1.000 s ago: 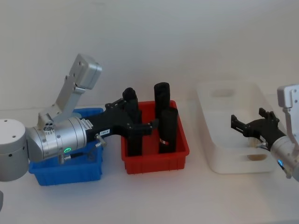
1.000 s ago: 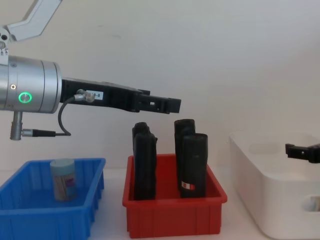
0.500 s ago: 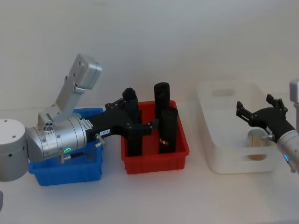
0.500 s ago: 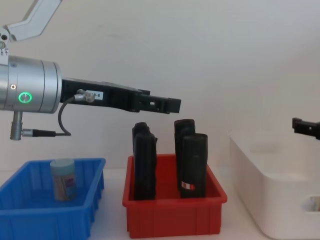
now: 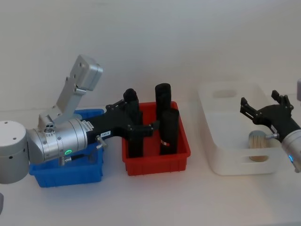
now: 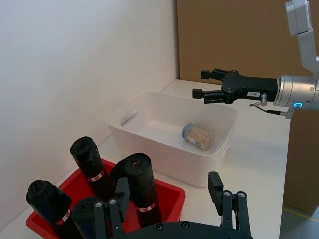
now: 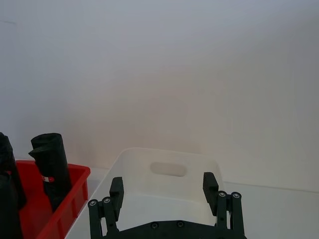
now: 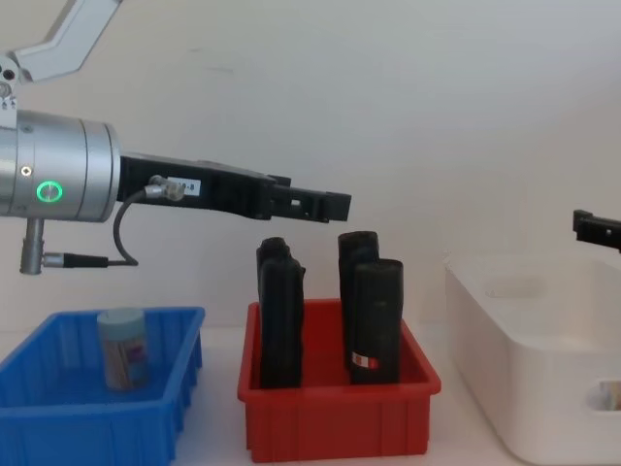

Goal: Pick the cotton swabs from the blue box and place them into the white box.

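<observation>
Roughly midway, one swab jar (image 5: 257,145) is lying in the white box (image 5: 235,162), a second jar (image 8: 123,348) is standing in the blue box (image 8: 87,432), and the right end effector (image 6: 200,84) above the white box and the left end effector (image 6: 168,183) over the red bin (image 5: 155,165) are hovering open, empty.

You have, left to right: box (image 5: 66,175) with jar (image 8: 123,348) upright inside; bin (image 5: 157,165) holding four upright rolls (image 6: 89,162); tub (image 5: 235,165) with second jar (image 5: 258,146) lying inside.

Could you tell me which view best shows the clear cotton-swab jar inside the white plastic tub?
Left wrist view: the whole clear cotton-swab jar lies sideways in the white plastic tub. The head view shows its stick end; the chest view, a sliver.
</observation>
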Available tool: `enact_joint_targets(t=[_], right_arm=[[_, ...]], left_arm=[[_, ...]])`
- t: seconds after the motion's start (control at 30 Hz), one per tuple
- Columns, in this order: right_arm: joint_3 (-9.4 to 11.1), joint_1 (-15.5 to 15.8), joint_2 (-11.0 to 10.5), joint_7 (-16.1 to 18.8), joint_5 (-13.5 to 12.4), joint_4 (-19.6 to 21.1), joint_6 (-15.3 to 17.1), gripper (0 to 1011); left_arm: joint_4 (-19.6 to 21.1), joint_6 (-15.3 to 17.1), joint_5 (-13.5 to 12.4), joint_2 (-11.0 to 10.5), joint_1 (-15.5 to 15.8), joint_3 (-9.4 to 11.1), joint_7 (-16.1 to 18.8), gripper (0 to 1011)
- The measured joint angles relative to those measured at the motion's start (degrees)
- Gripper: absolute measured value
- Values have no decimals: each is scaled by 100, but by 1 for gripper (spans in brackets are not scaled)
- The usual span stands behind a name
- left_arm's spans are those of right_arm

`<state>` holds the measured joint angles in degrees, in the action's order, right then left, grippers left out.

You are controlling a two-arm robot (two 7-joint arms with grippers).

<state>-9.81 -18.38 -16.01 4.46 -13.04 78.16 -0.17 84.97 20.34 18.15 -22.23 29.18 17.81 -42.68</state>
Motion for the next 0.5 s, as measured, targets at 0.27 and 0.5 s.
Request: enact_joint_targets(t=[0.27,0.5], right_arm=[[-45,282,-49,-10,-50,336,26,1002],[-107,648,-114,-21,-117,782,70,1002]], left_arm=[[72,-174,-54,3,-138,74,375,1004],[175,-411,-135,8,-327,172,882,1004]])
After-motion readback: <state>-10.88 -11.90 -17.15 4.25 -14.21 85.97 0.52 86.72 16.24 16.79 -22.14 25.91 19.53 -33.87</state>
